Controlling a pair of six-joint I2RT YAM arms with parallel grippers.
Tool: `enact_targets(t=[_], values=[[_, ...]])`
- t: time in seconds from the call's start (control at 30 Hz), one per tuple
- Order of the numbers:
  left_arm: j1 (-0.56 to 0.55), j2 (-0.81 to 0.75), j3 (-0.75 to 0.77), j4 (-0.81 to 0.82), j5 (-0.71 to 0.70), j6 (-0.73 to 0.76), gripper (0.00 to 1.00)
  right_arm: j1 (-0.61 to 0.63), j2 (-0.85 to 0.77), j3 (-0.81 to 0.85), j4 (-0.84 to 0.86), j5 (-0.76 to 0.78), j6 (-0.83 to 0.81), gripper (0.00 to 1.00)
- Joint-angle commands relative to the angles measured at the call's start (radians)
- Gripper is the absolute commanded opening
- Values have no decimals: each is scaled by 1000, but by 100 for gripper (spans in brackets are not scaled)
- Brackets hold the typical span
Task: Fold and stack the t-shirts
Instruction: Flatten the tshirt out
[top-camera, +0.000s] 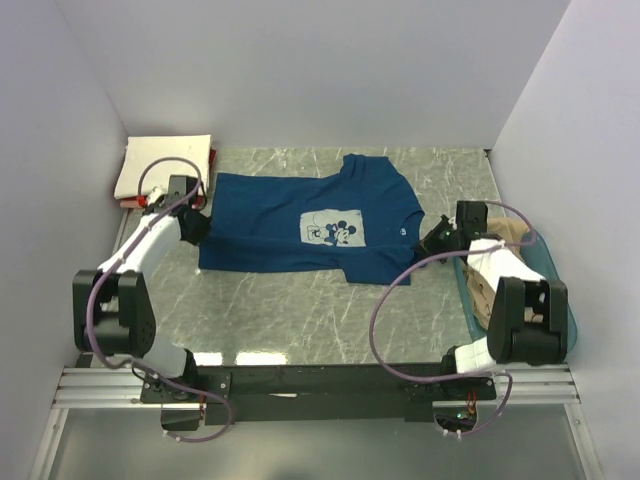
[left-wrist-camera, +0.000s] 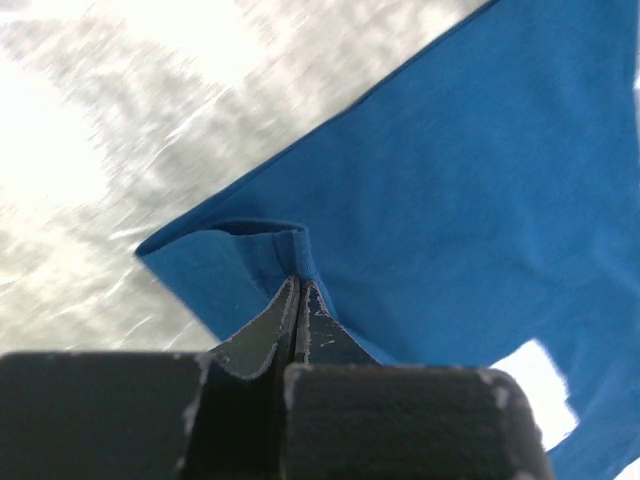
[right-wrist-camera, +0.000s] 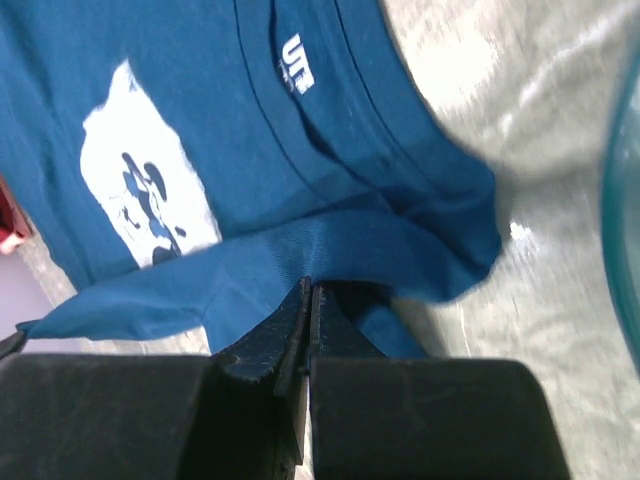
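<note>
Item one: dark blue t-shirt (top-camera: 300, 215), spread print-up on the marble table (top-camera: 300, 310). I read the left gripper (left-wrist-camera: 298, 285) clamped on its hem corner and the right gripper (right-wrist-camera: 308, 290) clamped on a shoulder fold beside the collar. Item two: folded cream t-shirt (top-camera: 165, 165), far-left corner.

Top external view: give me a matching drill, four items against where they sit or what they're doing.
Items:
1. blue t-shirt
2. cream t-shirt
3. teal tub
4. left gripper

Places or states:
a. folded, far-left corner
b. right edge of the table
c. shut on a blue hem
d. spread out mid-table

Pairs: 1-d, 2-a, 3-b, 4-c
</note>
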Motion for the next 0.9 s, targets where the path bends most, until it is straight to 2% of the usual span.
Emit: enact_targets(t=[0.0, 0.37, 0.43, 0.53, 0.67, 0.77, 0.87], values=[[1, -112, -80, 31, 34, 36, 1, 5, -116, -43, -38, 21, -24, 0], [32, -407, -317, 58, 87, 78, 1, -4, -428, -116, -274, 31, -90, 0], [38, -442, -349, 57, 100, 85, 1, -6, -497, -107, -335, 83, -102, 0], [44, -500, -386, 58, 92, 97, 1, -8, -548, -122, -342, 129, -90, 0], [69, -472, -417, 127, 147, 93, 1, -9, -441, -90, -277, 136, -78, 6], [69, -366, -389, 167, 176, 75, 1, -9, -292, -44, -188, 96, -61, 17], [67, -272, -351, 184, 186, 68, 1, -6, -143, 11, -144, 88, -53, 34]])
